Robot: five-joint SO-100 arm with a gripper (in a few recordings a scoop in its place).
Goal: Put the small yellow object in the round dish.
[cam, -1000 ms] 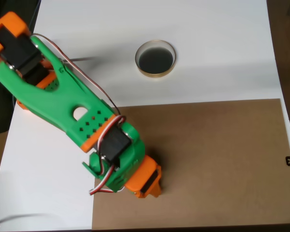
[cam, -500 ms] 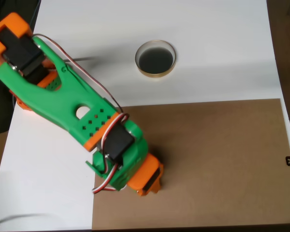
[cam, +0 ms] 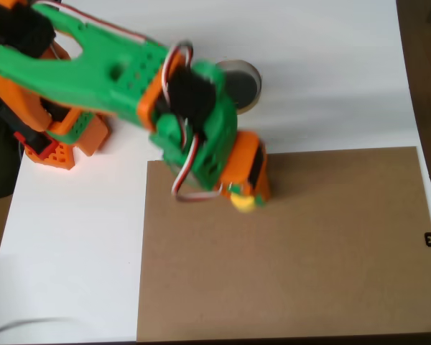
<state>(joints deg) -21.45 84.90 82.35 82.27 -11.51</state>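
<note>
From the overhead view, your green and orange arm (cam: 122, 72) reaches across from the upper left, blurred with motion, and its orange claw (cam: 246, 194) hangs at the top edge of the brown board (cam: 309, 251). Look right at the tip of that claw: the small yellow object (cam: 243, 203) peeks out just below the orange fingers, touching them, a bright blob against the brown. It looks gripped, so call the claw clenched on the yellow piece, though the blur and the arm's own body hide the fingertips, so you can't be fully sure of the pinch from here.

The round dish (cam: 246, 85) sits up and slightly behind the claw, on the white table (cam: 330, 72); you see its right part with the pale rim and dark inside, while the green wrist covers its left side. The dish and the yellow piece are apart, with the wrist and a strip of white table between them. A red, white and black wire loop (cam: 189, 172) dangles off the wrist just left of the claw, over the board's corner.
</note>
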